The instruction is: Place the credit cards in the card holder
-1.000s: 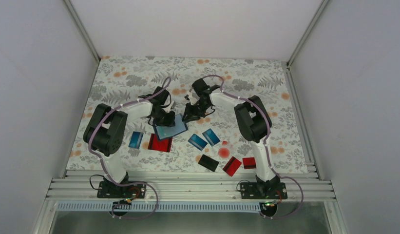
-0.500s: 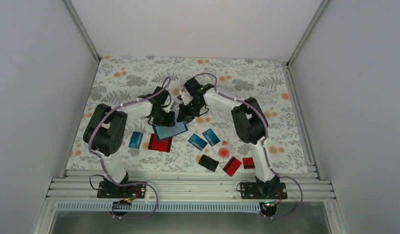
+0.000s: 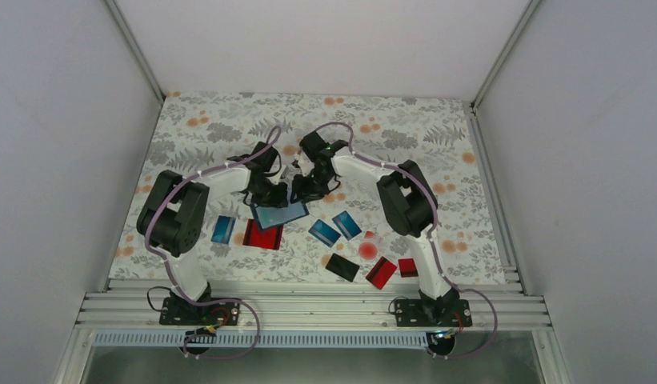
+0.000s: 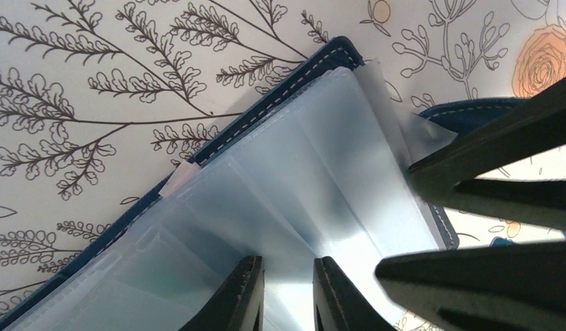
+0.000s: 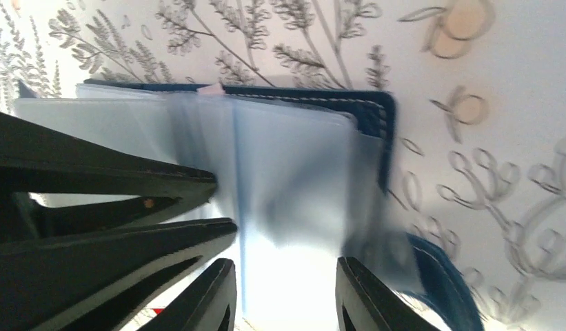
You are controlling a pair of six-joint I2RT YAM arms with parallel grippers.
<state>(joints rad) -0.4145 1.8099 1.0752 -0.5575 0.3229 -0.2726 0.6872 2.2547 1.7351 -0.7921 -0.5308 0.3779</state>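
Note:
The card holder (image 3: 278, 212) lies open in the middle of the table, navy cover down, pale blue-grey pocket leaves up. It also shows in the left wrist view (image 4: 287, 172) and the right wrist view (image 5: 294, 158). My left gripper (image 3: 269, 194) (image 4: 288, 293) is nearly closed, with a pocket leaf between its fingers. My right gripper (image 3: 301, 189) (image 5: 288, 289) is open over the leaves, just right of the left one. Loose credit cards lie nearer: blue (image 3: 223, 230), red (image 3: 263, 237), blue (image 3: 324, 233), blue (image 3: 346, 225), black (image 3: 342, 267), red (image 3: 381, 272), red (image 3: 409, 267).
A small clear piece with a red dot (image 3: 368, 248) lies among the right-hand cards. White walls enclose the flowered table (image 3: 421, 136) on three sides. An aluminium rail (image 3: 325, 304) runs along the near edge by the arm bases.
My right gripper has moved slightly left at the holder's leaves, close against the left gripper. The left gripper and the holder have stayed put.

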